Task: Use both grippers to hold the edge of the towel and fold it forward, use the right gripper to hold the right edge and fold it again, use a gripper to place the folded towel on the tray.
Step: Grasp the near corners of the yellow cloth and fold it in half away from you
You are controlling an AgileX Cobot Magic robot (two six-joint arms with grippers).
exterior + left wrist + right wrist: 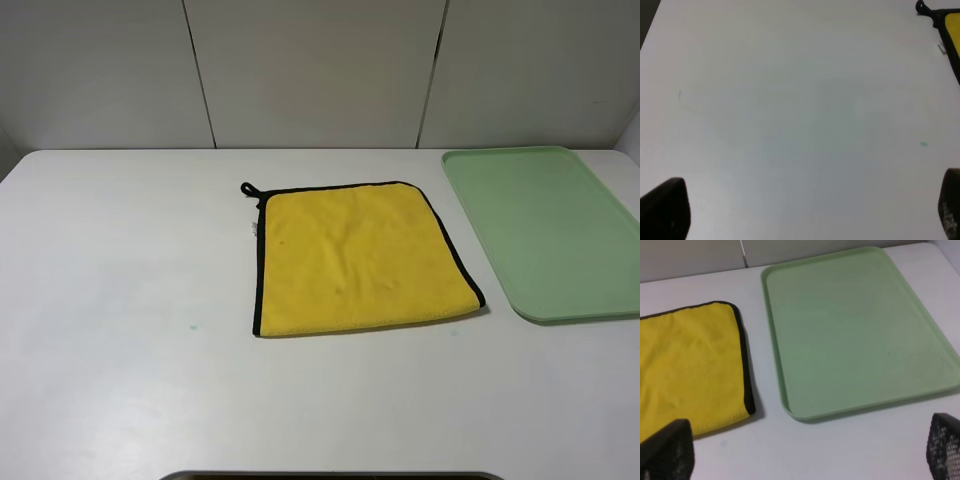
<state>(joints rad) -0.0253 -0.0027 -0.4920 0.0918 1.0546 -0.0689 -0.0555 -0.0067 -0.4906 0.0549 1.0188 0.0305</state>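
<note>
The towel (pixel 355 255) lies flat at the middle of the white table (pixel 120 300); the tray (pixel 545 225) sits to its right, apart from it; the left gripper (pixel 807 210) gapes wide over bare table left of the towel; the right gripper (pixel 806 447) gapes wide too, gripping nothing.

Towel (pixel 355 258) flat on the table (pixel 120 300) near its middle, loop (pixel 248 188) at the towel's far left corner, tray (pixel 545 230) just right of the towel, not touching, wall (pixel 310 70) behind the table.
</note>
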